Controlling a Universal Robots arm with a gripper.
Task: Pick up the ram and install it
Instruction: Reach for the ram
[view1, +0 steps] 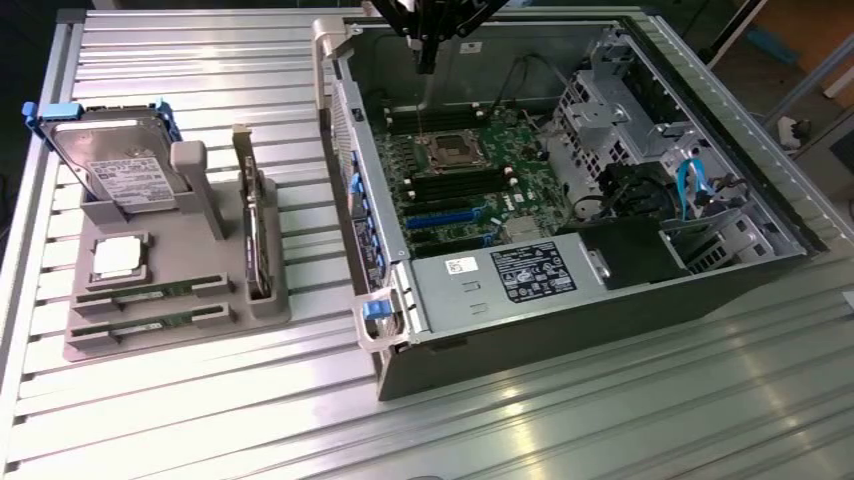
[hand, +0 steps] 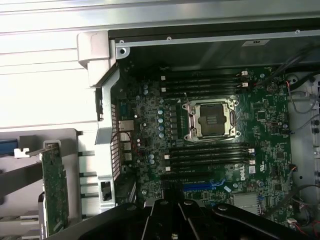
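Table (view1: 534, 420): a ribbed metal top that carries everything else.
Computer case (view1: 587, 320): lies on its side with the panel off, its inside open to view.
Parts tray (view1: 174, 335): a grey holder well apart from the case, on the exterior view's left of it.
Motherboard (view1: 461, 190): fixed flat inside the case, toward the wall nearest the tray.
Hard drive (view1: 120, 170): leans upright in the tray, at the end far from the case's near corner.
Expansion card (view1: 254, 230): stands on edge along the side of the tray that faces the case.
Gripper (view1: 424, 60): hangs over the far end of the case, above the motherboard, with its jaws closed together and nothing between them.
Ram (view1: 140, 293): a thin green stick lying in a groove of the tray, outside the case; a second like it lies in the next groove.
Memory slots (hand: 207, 152): long black sockets inside the case on either side of the processor socket (hand: 210, 120); they look empty.
Progress: by the look of it nothing is done yet, with the ram neither picked up nor seated.
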